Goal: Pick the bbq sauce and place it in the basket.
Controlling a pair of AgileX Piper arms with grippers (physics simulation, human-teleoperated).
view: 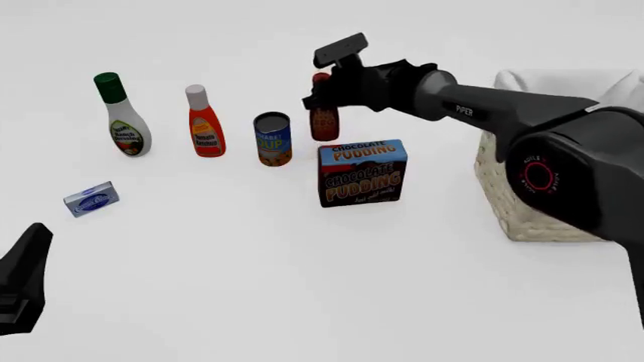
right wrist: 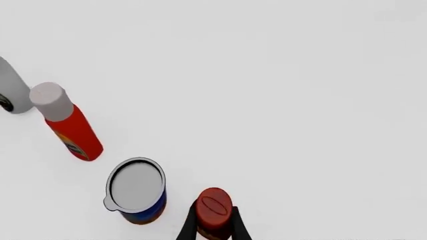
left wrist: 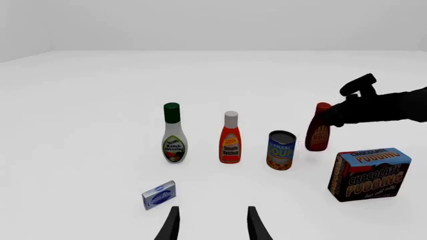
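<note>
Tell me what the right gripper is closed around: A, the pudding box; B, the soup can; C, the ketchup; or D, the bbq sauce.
D: the right gripper has a finger on each side of the bbq sauce just below its red cap, while the soup can stands apart beside it.

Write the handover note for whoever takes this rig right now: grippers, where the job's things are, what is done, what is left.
Right gripper: fingers on either side of the bbq sauce just under its red cap; it looks shut on it. The bottle is tilted in the left wrist view, behind the chocolate pudding box and beside the soup can; whether it is off the table cannot be told.
Left gripper: open, holding nothing, back near the table's near-left side.
Basket: at the right edge of the table, nothing seen in it.
Done: the grasp, apparently.
Left: lift the bottle, carry it right, release it in the basket.
</note>
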